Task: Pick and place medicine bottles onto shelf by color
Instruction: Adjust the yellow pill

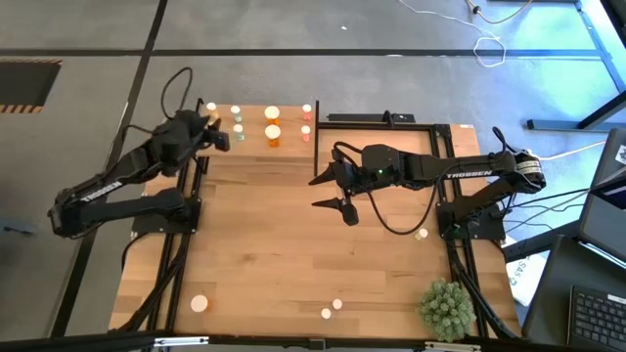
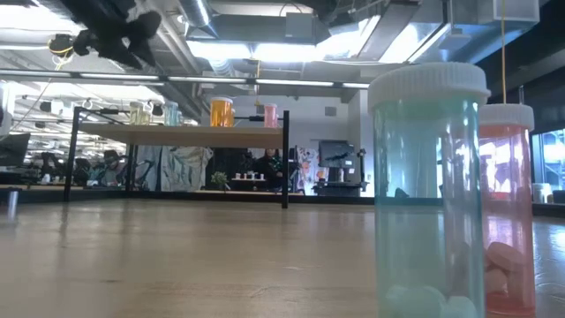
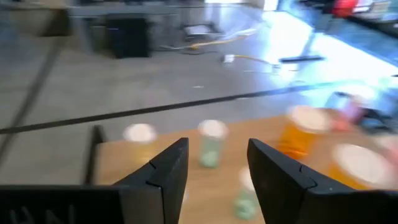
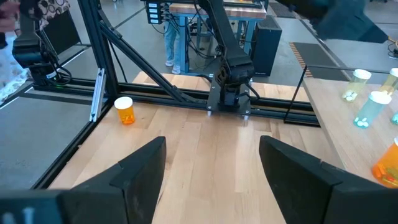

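High view showing small round plastic medicine bottles with white caps (image 1: 273, 134) standing on the light wooden shelf with black posts (image 1: 252, 125), grouped pale green, orange, then pink. Four more waiting on the wooden table (image 1: 293, 244): an orange one (image 1: 200, 304) near the front left corner, a teal and pink pair (image 1: 332, 309) at the front edge, another (image 1: 423, 234) beside the right arm's base. Probably handling as light, stiff, smooth and easily tipped; likely gripping best across the body just under the cap. Hovering over the shelf's left end, left pincer (image 1: 217, 135) with fingers apart, gripping nothing. Hanging over mid-table, right pincer (image 4: 212, 146) spread wide, empty.
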Controlling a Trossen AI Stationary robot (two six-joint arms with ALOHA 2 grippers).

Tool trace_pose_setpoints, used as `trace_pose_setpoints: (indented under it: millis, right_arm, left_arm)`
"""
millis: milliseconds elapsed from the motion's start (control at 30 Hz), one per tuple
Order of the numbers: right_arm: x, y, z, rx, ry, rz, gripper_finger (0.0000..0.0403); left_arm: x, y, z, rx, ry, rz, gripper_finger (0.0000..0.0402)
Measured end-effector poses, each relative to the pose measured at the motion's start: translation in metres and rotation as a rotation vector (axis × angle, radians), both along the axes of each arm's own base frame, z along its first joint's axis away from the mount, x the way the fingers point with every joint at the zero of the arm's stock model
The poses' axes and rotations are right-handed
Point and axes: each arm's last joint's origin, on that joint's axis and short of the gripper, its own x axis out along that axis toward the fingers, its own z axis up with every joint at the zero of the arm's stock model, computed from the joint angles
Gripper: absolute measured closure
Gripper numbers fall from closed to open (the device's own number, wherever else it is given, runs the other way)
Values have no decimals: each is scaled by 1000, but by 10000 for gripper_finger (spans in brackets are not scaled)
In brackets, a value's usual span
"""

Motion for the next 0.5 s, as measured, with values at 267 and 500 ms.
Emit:
trace_pose_setpoints:
  millis: [267, 500]
  right_arm:
    - [0, 0, 0, 0, 0, 0, 142]
    - [0, 0, 0, 0, 0, 0, 142]
  left_arm:
    - [-11, -23, 9, 0, -103, -389, 243]
    - [-12, -36, 0, -75, -8, -684, 243]
